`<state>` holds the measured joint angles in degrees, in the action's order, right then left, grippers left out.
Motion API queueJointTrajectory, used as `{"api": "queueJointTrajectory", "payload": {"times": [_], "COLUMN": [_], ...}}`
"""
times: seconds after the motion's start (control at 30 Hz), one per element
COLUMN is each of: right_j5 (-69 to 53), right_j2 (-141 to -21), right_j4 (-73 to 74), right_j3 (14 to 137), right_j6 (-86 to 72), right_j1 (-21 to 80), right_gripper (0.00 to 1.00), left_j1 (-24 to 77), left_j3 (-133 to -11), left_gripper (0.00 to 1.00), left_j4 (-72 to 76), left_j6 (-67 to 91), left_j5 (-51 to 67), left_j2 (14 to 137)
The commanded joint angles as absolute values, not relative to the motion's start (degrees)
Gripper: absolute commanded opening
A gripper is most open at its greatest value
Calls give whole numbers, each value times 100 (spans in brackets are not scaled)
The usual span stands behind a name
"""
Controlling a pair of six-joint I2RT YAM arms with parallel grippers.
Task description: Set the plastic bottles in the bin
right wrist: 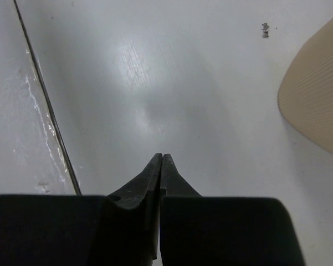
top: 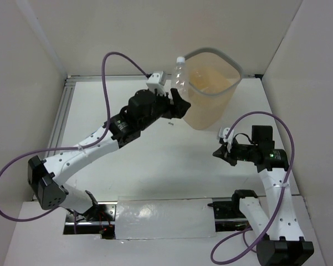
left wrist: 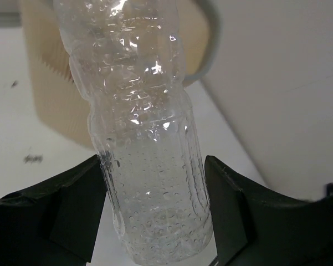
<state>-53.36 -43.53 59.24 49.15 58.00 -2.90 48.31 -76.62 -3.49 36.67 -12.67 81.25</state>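
Note:
A clear, crinkly plastic bottle (top: 180, 76) with a white cap stands upright in the air, just left of the bin's rim. My left gripper (top: 181, 98) is shut on its lower body. In the left wrist view the bottle (left wrist: 149, 166) fills the space between the two black fingers (left wrist: 72, 210), which press against its sides. The bin (top: 213, 91) is a tall beige translucent basket at the back of the table; its wall (left wrist: 50, 94) shows behind the bottle. My right gripper (top: 221, 152) hovers low over the table in front of the bin, shut on nothing, its tips (right wrist: 162, 159) touching.
A small dark mark (top: 170, 124) lies on the white table in front of the bin. White walls enclose the table on the left, back and right. A metal rail (top: 61, 116) runs along the left edge. The bin's ribbed wall (right wrist: 316, 105) is ahead of my right gripper.

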Motion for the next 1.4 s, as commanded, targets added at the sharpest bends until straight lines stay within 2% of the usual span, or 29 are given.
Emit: {"api": "queueJointTrajectory", "payload": {"times": [0.0,0.1,0.33,0.53,0.7,0.8,0.83,0.87,0.93,0.97,1.0,1.07,1.17,1.23,1.37], "right_j5": [-5229,-5282,-5282,-5282,-5221,-5168,-5098,-5098,-5098,-5098,-5045,-5045,-5045,-5045,-4992], "right_j2": [-4219,-4280,-4271,-3886,-3631,-3507,-3507,-3455,-3454,-3454,-3454,-3454,-3454,-3506,-3507], "right_j4": [5906,5854,5801,5801,5801,5801,5801,5801,5801,5801,5731,5670,5617,5616,5502], "right_j3": [4939,4939,4887,4773,4772,4720,4720,4720,4720,4720,4720,4720,4720,4667,4667], "right_j6": [5845,5906,5994,5994,5941,5941,5941,5941,5941,5872,5793,5731,5730,5678,5573], "right_j1": [-316,-316,-316,-369,-475,-475,-475,-475,-527,-527,-527,-527,-527,-527,-580], "right_gripper": [0,0,3,6,8,17,23,44,54,63,67,74,78,86,94], "left_j1": [4913,4913,4913,4913,4913,4913,4913,4913,4913,4913,4913,4913,4913,4913,4913], "left_j3": [-8402,-9479,-10300,-10766,-12214,-13094,-13200,-13201,-13079,-13000,-12851,-12736,-12674,-12674,-12727], "left_gripper": [22,22,24,30,34,45,48,58,69,71,76,80,90,100,100], "left_j4": [456,693,1747,2162,1689,1205,1108,1055,1002,1002,1002,940,818,817,686], "left_j6": [3243,3190,3129,3147,2927,2796,2743,2742,2742,2690,2689,2689,2689,2637,2584], "left_j5": [-519,-97,9,-1238,-1775,-1898,-1951,-1951,-2065,-2065,-2118,-2170,-2171,-2118,-2118], "left_j2": [8481,9069,10194,10880,11906,12408,12471,12472,12472,12385,12384,12270,12270,12270,12147]}}
